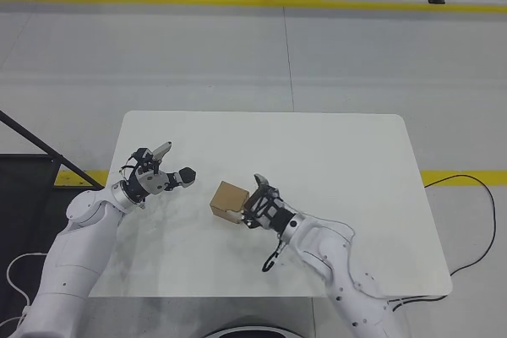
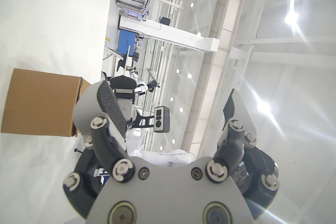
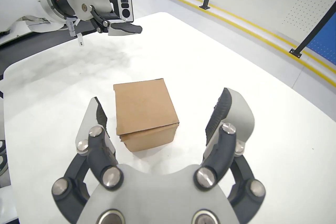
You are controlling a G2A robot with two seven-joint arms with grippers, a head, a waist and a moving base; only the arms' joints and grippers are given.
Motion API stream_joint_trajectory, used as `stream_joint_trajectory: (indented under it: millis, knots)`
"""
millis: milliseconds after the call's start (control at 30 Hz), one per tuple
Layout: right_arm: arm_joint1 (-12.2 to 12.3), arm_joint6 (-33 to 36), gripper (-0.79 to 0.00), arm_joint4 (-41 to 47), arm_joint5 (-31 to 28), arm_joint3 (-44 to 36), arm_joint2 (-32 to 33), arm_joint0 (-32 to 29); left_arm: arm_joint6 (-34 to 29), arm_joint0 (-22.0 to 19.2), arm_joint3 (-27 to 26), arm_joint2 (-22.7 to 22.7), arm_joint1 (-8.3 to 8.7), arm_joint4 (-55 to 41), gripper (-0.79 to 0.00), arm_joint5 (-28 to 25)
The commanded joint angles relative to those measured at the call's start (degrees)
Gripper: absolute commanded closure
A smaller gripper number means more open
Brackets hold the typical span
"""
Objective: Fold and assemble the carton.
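Item: small brown cardboard carton [image 3: 145, 114], a closed cube on your white counter [image 3: 249, 93], sitting between the right jaws, which stand wide and clear of it. Left jaws: wide, empty, well apart. Risk: an off-centre squeeze may skid or crush it.

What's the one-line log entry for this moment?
carton: closed, on table | left pincer: open, apart from carton | right pincer: open, next to carton

Carton [image 3: 145, 114] plain brown, table [image 3: 236, 78] white — left tool [image 2: 167, 89] and right tool [image 3: 160, 97] white-shelled, black ribbed pads [image 2: 110, 104].
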Motion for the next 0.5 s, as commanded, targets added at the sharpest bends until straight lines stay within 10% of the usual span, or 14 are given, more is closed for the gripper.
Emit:
stream_joint_trajectory:
  millis: [0,467]
  knots:
    - [0.1,3.1,0.000,-1.4,-0.8,-1.5,-0.8,0.0,0.0,0.0,0.0,0.0,0.00,0.0,-0.785,0.0]
    - [-1.2,12.0,0.000,0.6,0.2,2.5,-5.1,5.9,0.0,0.0,0.0,0.0,0.00,0.0,-0.785,0.0]
